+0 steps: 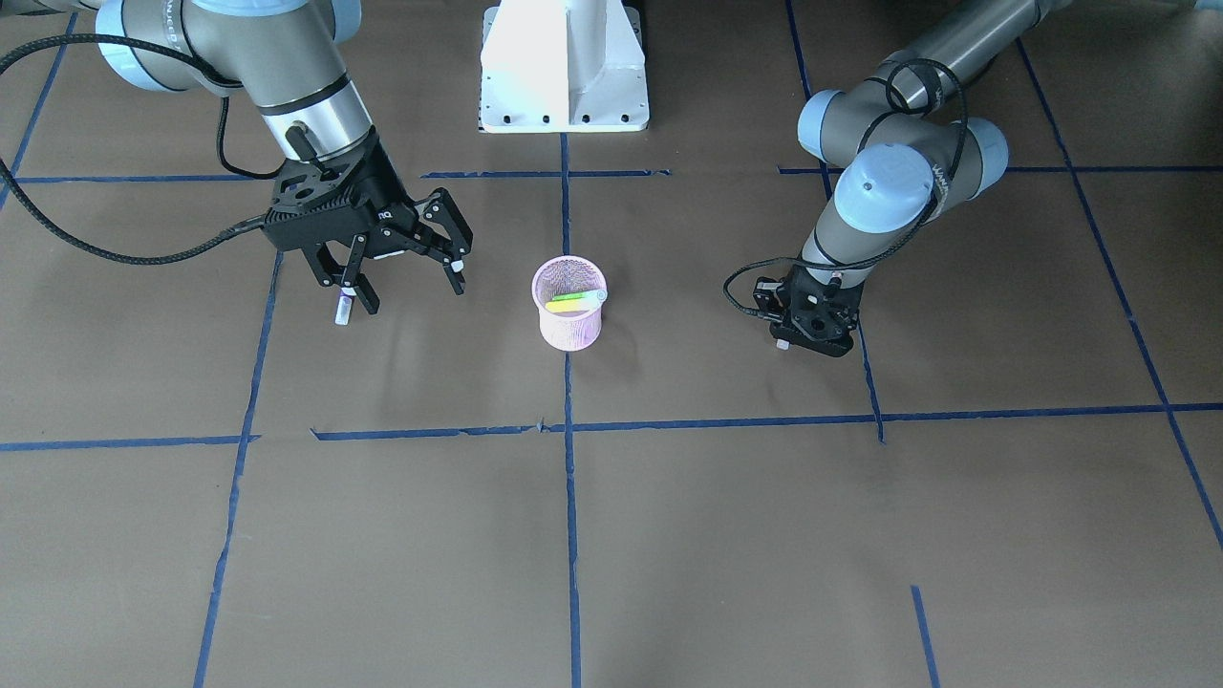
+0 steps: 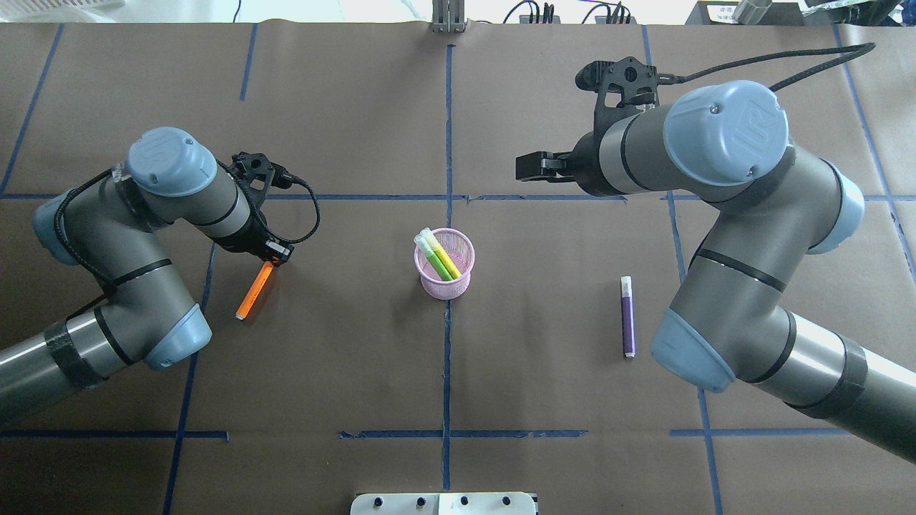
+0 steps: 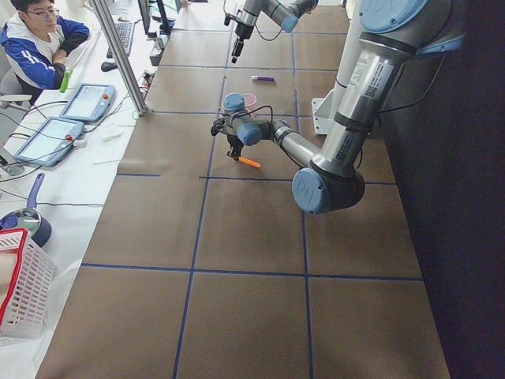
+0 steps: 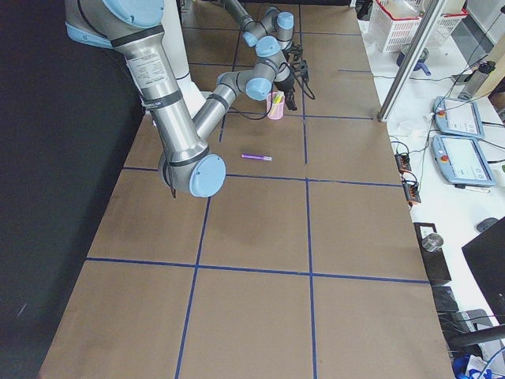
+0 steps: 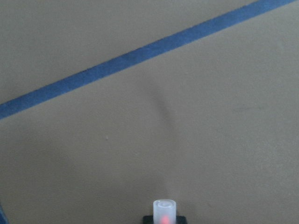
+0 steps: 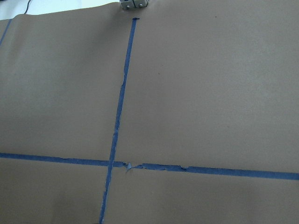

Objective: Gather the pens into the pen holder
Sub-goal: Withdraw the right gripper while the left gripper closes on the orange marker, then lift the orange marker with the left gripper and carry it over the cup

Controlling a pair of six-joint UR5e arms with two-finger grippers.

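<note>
Centrally on the tabletop (image 2: 343, 343) the holder (image 2: 448, 290) stands upright, on a line of blue tape (image 2: 447, 372). Two yellow-green pens (image 2: 439, 257) lean inside it. Their pale caps poke over the rim on the side away from the robot and toward its left.

On the robot's left, well apart from the holder, is the orange pen (image 2: 255, 290), slanted, with one end toward the robot. Its other end sits under the left claw (image 2: 274, 259), which is low over the tabletop. The left wrist view shows the pale cap sticking out past dark fingertips, so the claw looks pinched on the pen just behind the cap. I cannot tell whether the pen's free end rests on the tabletop or is just off it.

On the robot's right the purple pen (image 2: 627, 318) lies flat, well apart from the holder, with its pale cap pointing away from the robot. Nothing touches it. The right claw (image 1: 413, 291) is spread wide, holds nothing and is raised above the tabletop. In the overhead view it is beyond the purple pen and clear of it. In the front view one finger merely crosses the pen's barrel. The right wrist view shows mostly brown cover and tape.

A white mount (image 1: 564, 67) stands between the arms. A person (image 3: 39, 43) sits at a side desk.
</note>
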